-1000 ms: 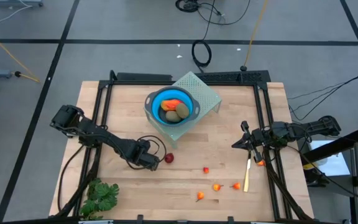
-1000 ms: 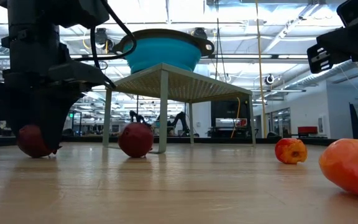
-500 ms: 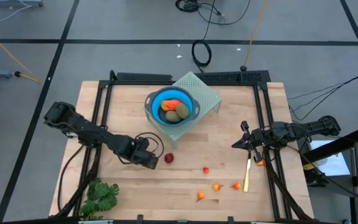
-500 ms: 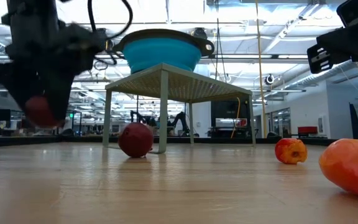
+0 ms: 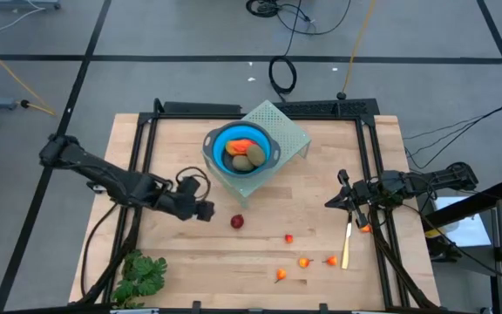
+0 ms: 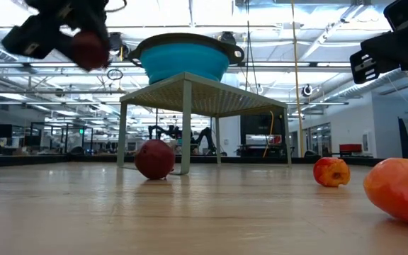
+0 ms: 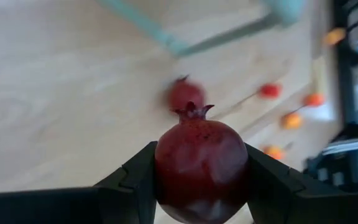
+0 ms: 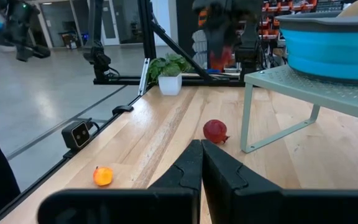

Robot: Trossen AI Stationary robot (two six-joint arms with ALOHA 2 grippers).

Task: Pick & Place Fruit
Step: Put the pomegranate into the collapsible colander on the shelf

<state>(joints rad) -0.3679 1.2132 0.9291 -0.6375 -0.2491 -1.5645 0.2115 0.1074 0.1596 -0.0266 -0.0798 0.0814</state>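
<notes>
While the left gripper (image 7: 201, 186), clamped on a dark-red fruit (image 7: 201, 168), hangs above the table, its next move likely means carrying to the blue bowl (image 5: 218, 144); the right gripper (image 5: 342, 194) waits shut.

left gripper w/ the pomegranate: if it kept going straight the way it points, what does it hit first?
Probably the second dark-red ball lying on the table. The left gripper, shut on a dark-red ball, points roughly at it in the left wrist view. Since the gripper is raised, the line may pass over it.

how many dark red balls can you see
2: one ball held in the left end effector, raised off the table; the other on the table before the bowl stand.
</notes>
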